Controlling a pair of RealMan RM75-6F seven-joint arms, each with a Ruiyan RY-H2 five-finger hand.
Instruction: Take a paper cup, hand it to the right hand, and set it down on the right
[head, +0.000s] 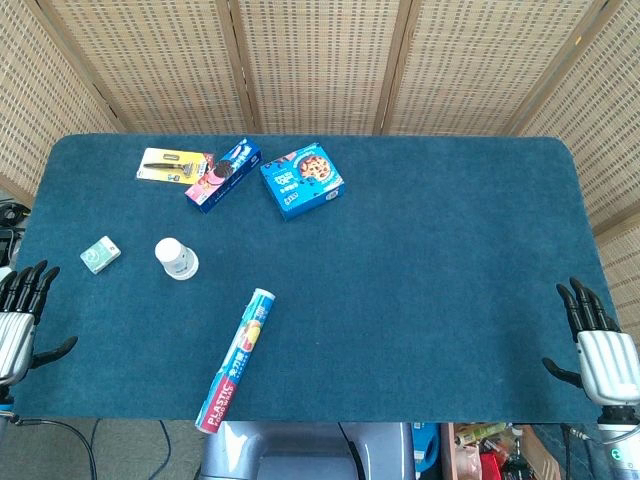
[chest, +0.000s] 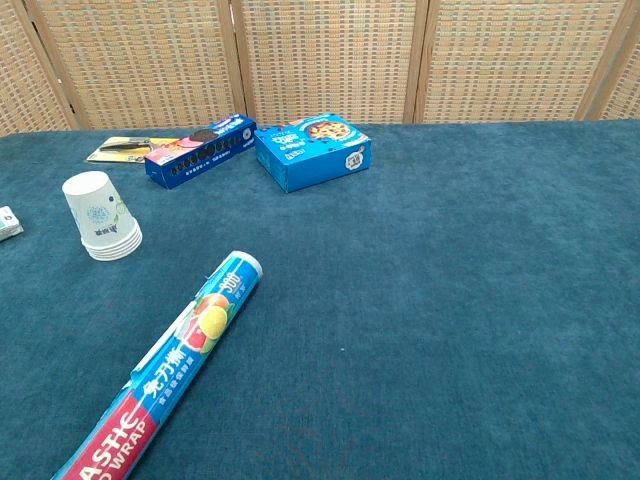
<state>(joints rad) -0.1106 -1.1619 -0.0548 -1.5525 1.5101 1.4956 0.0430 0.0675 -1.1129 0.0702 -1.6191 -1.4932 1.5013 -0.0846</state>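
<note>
Paper cups (chest: 101, 217) stand nested upside down; left hand (head: 17, 320) and right hand (head: 600, 350) fingers spread, empty.

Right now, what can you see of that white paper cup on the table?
The cup looks like a small stack of white paper cups, upside down, rims on the blue table. A faint printed pattern shows on its side. It stands upright on the table's left part, apart from the wrap roll and the small green packet. Neither hand touches it.

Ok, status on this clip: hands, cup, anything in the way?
Left hand and right hand open, at table edges. Paper cup stack upside down, untouched. Plastic wrap roll nearby, not blocking.
</note>
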